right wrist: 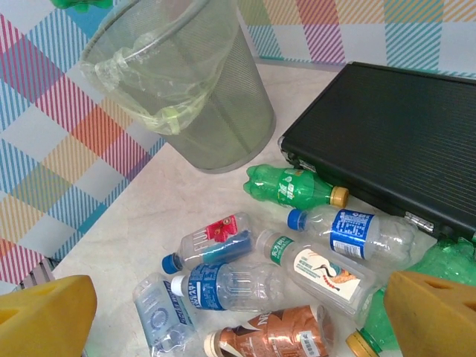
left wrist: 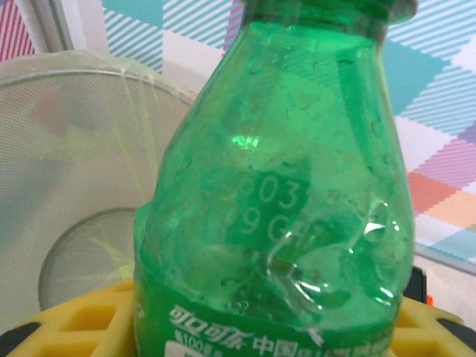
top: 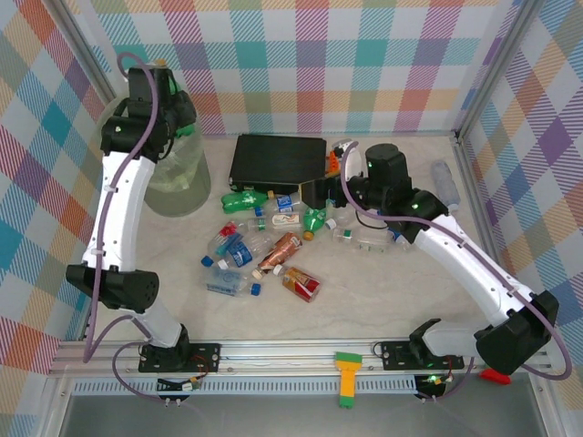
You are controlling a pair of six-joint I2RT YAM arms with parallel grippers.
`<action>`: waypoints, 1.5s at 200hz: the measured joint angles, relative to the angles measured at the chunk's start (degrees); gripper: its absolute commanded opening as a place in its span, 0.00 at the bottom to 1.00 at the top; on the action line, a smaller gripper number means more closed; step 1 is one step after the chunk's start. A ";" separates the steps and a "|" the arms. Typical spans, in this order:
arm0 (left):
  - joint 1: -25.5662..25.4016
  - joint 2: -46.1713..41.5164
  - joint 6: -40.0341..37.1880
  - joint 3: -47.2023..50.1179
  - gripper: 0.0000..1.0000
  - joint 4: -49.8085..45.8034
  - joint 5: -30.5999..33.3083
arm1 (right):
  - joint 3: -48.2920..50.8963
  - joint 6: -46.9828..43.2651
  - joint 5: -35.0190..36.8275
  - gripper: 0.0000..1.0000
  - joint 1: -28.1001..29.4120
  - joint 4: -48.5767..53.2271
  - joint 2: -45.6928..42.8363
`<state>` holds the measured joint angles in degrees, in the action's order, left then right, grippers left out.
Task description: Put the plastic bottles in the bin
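Left claw (left wrist: 253,336) grips dented green bottle (left wrist: 282,186)

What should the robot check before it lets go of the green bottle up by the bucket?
1. Green bottle gripped by the left gripper: ok.
2. Bottle right over the mouth of the bin: cannot tell; it hangs close to the rim.
3. Bin upright with its mouth open: ok.
4. Right gripper open and well away from the bin: ok.
5. Other bottles put away: not ok; many lie beside the black case.
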<state>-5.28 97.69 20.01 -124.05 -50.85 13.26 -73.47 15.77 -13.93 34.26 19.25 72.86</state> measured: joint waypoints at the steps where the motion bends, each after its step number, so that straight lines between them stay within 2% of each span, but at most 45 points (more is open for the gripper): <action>1: 0.17 0.11 0.09 -0.11 0.46 0.00 -0.11 | -0.09 0.00 0.02 0.99 0.04 0.04 0.04; 37: 6.54 6.69 5.16 -4.74 0.47 0.37 -4.76 | -0.96 -0.17 0.26 0.99 1.07 0.31 0.13; 68: 8.44 11.19 8.11 -5.16 0.47 0.59 -7.43 | -0.94 -0.26 1.40 0.99 1.07 1.75 -0.55; 110: 8.59 13.31 9.94 -5.16 0.52 0.52 -9.86 | -0.72 -0.44 2.23 0.99 1.07 2.03 -2.32; 125: 8.59 13.31 10.60 -5.20 0.61 0.55 -10.27 | -0.66 -0.44 2.38 0.99 1.07 2.03 -2.45; 163: 8.59 13.31 10.84 -5.22 0.74 0.24 -10.75 | 0.00 -0.44 2.80 0.99 1.07 2.05 -2.54; 195: 8.59 13.14 10.54 -4.96 0.89 0.11 -10.71 | 0.66 -0.42 2.99 0.99 1.07 2.12 -2.86; 267: 8.02 7.72 10.38 0.92 0.91 -0.07 -10.40 | 0.66 -0.42 2.82 0.99 1.07 1.92 -2.78; 300: 5.77 4.37 9.31 2.01 0.91 -0.13 -9.33 | 0.61 -0.42 2.75 0.99 1.07 1.86 -1.77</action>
<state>0.49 102.06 29.32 -122.04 -50.98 3.92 -72.86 15.35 -11.18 35.33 21.10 71.09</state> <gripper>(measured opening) 0.906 0.990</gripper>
